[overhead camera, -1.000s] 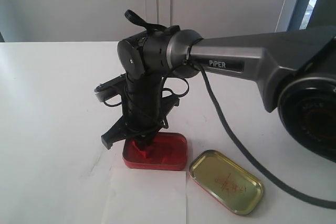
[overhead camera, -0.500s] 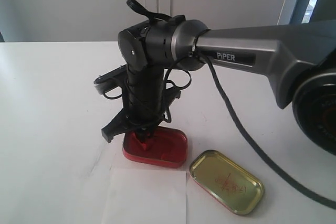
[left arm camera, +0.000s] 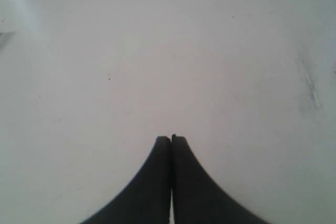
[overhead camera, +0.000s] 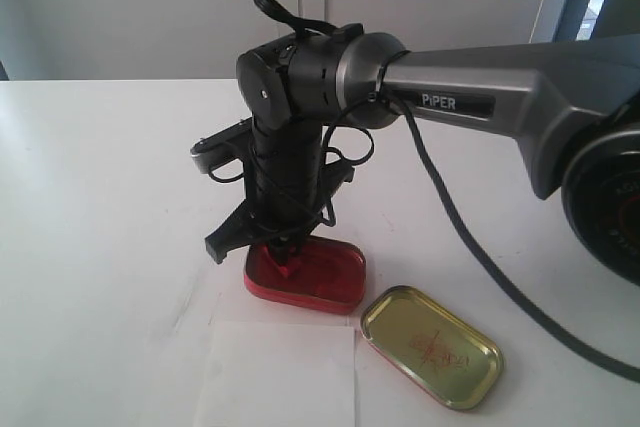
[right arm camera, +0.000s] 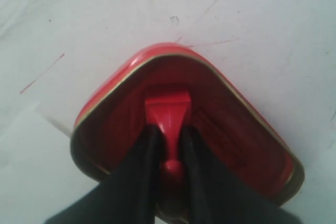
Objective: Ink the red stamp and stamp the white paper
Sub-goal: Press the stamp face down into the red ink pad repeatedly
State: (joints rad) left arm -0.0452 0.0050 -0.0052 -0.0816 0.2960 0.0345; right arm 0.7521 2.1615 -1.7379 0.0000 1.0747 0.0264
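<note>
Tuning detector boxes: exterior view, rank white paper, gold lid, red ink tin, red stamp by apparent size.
1. white paper, though cropped by the frame edge.
2. gold lid looks slightly bigger than red ink tin, but sits nearer: unsure.
3. red stamp, smallest, held in the right gripper.

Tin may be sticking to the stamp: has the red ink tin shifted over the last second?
Yes. The red ink tin has shifted slightly right and away from the white paper in the exterior view, while the gold lid beside it stayed put.

right gripper (overhead camera: 289,253): drifts a bit right and up
tin (overhead camera: 335,285): scoots right too, further from the paper (overhead camera: 280,377)
</note>
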